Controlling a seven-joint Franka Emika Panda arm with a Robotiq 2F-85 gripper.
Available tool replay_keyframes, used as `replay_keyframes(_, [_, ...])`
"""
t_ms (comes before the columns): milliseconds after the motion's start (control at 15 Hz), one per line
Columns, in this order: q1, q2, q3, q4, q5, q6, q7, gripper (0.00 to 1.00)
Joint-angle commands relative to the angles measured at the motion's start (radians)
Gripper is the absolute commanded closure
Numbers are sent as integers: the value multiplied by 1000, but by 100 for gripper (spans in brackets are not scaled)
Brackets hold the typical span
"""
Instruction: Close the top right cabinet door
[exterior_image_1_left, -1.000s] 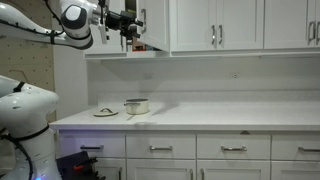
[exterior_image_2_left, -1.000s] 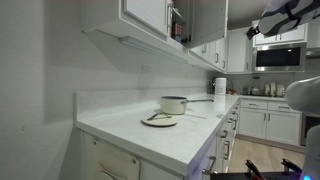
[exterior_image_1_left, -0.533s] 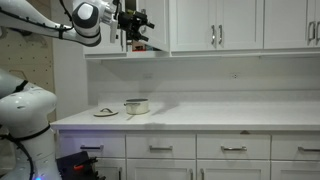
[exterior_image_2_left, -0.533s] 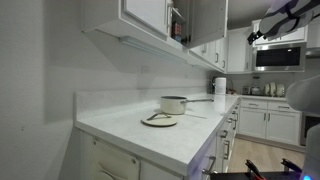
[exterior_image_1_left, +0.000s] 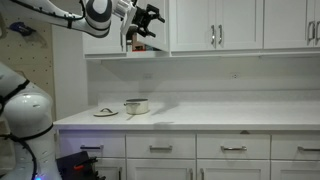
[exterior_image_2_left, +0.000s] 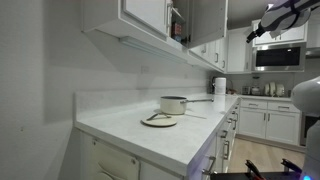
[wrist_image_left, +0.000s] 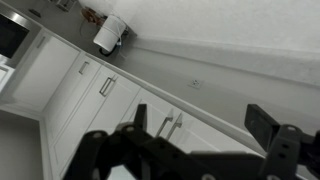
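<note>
Clearly, gripper (exterior_image_1_left: 147, 20) jaws gape wide, empty, beside the top right cabinet door (exterior_image_2_left: 207, 22).

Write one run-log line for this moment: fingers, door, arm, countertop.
fingers: open, empty | top right cabinet door: open, not yet shut | arm: raised at cabinet height | pot: on countertop

The top right cabinet door (exterior_image_2_left: 208, 22) that I am to close stands open. In an exterior view it is a tall, narrow white panel swung out from the row of wall cabinets, at a slant to their fronts and upright on its hinges. It juts out over the worktop towards the front edge. Its face lies in shadow and looks greyish. Beside it the uncovered cabinet shows dark things on a shelf. I cannot make out its handle.
</note>
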Motion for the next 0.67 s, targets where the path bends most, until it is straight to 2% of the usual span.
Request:
replay_keyframes(0, [182, 89, -97, 103, 56, -15, -128, 0])
replay_keyframes(200, [302, 128, -155, 155, 111, -15, -214, 0])
replay_keyframes(333, [341, 144, -162, 179, 142, -13, -255, 0])
replay_keyframes(400, [355, 149, -163, 186, 154, -10, -275, 25])
replay_keyframes(467, [360, 154, -159, 194, 162, -4, -288, 28])
replay_keyframes(600, [360, 155, -144, 200, 169, 2, -304, 44])
